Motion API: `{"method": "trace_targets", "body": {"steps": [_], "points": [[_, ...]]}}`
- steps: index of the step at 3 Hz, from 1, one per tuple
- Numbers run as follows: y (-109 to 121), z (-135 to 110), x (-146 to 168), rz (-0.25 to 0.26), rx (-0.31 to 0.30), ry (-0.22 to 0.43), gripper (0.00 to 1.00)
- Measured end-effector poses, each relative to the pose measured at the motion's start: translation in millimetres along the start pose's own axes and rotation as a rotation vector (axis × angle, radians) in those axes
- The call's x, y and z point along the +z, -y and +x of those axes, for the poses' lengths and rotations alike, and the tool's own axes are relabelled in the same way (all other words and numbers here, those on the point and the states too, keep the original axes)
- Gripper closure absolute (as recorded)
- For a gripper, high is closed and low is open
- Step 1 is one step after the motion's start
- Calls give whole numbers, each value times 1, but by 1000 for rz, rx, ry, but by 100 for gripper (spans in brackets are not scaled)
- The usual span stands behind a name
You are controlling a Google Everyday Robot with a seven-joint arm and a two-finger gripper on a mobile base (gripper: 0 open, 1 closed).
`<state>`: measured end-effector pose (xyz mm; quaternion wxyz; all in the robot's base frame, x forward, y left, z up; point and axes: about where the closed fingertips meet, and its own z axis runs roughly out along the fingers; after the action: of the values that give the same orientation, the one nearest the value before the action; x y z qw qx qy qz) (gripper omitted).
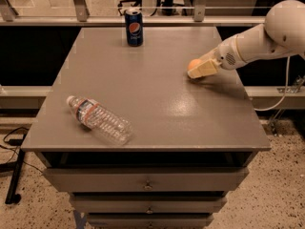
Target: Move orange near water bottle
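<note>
Grey drawer table (157, 113); tool (200, 70) at orange (192, 63), near right edge.

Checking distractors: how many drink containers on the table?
2: Pepsi can upright at the back edge, water bottle lying front-left. The gripper is at the orange on the right side.
</note>
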<state>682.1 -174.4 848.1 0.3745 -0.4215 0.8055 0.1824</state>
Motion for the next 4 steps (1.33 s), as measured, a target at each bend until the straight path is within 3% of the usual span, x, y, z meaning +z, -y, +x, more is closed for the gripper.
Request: {"method": "trace_targets", "body": {"steps": [2,3,4], "points": [[-4,-17,-11,-7,-10,52,93],[-10,-35,-31,-9,-36,99,100],[-10,-35,-31,-9,-36,99,100]]}}
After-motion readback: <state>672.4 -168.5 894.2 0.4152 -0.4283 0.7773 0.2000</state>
